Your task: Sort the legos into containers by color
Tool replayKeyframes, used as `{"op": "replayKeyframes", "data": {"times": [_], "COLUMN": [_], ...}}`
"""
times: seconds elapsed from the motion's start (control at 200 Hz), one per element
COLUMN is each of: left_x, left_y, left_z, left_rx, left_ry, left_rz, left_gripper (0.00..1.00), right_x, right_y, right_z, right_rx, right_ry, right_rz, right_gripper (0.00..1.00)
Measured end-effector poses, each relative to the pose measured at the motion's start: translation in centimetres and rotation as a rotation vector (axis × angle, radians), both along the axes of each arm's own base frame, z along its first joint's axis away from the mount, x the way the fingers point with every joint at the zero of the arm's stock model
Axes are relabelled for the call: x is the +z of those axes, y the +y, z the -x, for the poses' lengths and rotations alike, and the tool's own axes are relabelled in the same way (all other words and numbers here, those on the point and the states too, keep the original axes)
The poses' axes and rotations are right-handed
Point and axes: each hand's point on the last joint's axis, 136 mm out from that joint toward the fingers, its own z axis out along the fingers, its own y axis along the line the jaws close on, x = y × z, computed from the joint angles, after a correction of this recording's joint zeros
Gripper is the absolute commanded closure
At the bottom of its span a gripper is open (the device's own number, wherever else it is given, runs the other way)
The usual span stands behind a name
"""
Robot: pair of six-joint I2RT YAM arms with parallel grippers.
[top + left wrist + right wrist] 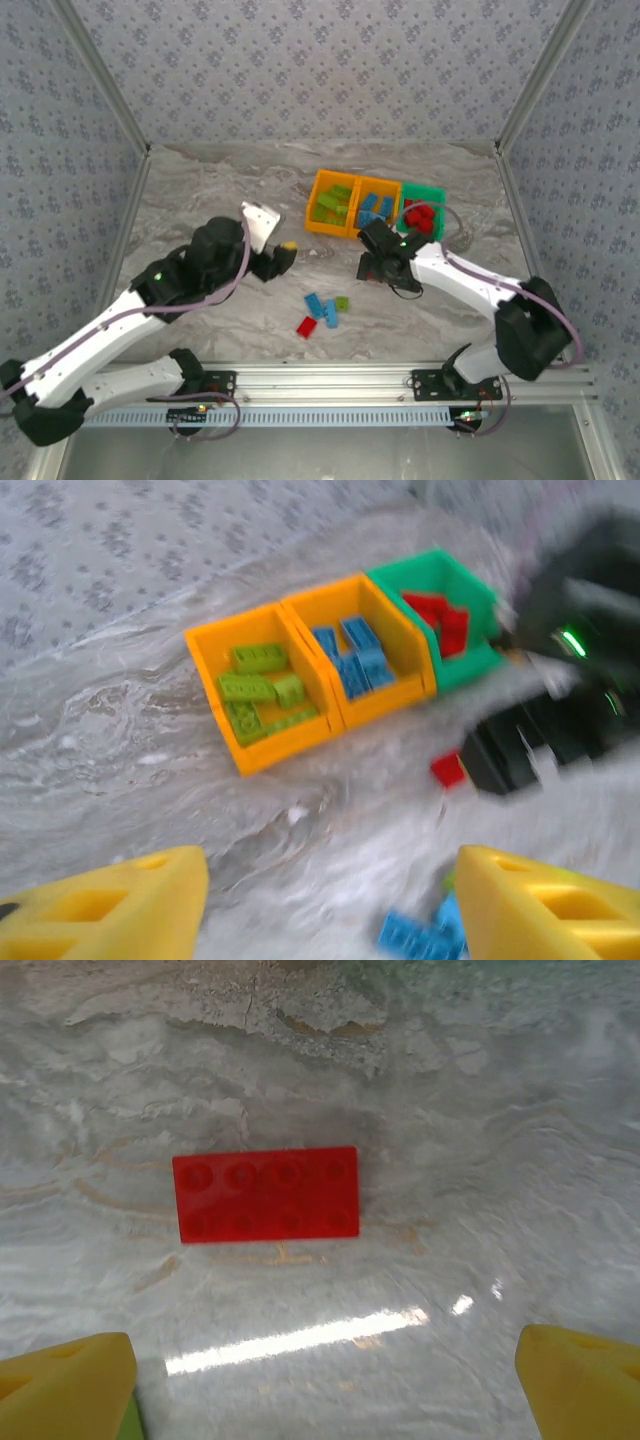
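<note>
Three bins stand touching in a row toward the far edge of the bench, right of its middle. The orange bin at the left end has lime green legos, the second orange bin has light blue legos, and the green bin has red legos.

Toward the middle of the near edge lie four loose pieces close together: a red brick, two light blue bricks and a small lime green brick.

The right end effector is on the near side of the bins. Its yellow fingers are wide apart, and a red lego plate lies flat and untouched on the bench ahead of them.

The left end effector is left of the bins, its fingers apart and holding nothing.
</note>
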Motion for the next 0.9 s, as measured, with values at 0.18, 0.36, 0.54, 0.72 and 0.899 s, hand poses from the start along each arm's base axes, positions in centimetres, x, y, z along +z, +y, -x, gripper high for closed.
{"op": "replayKeyframes", "data": {"times": [0.18,0.36,0.54,0.72,0.899], "left_x": [-3.9,-6.9,-8.5,-9.4,-9.9], "left_y": [1.6,1.3,0.9,0.5,0.2], "left_z": [3.7,4.2,3.9,4.9,5.6], "left_rx": [-0.198,-0.284,-0.320,-0.408,-0.462], "left_ry": [-0.046,-0.043,-0.030,-0.038,-0.041], "left_rz": [-0.144,-0.240,-0.310,-0.329,-0.334], "left_gripper": [0.09,0.01,0.01,0.01,0.01], "right_x": [-3.0,-5.4,-5.8,-5.6,-3.0], "right_y": [1.0,1.8,2.3,1.9,0.8], "right_z": [-2.1,-3.3,-3.6,-3.6,-2.8], "right_rx": [-0.021,-0.020,-0.011,-0.017,-0.027], "right_ry": [0.041,0.064,0.058,0.035,-0.038], "right_rz": [0.025,0.043,0.032,0.021,-0.010], "right_gripper": [0.00,0.07,0.20,0.39,0.45]}}
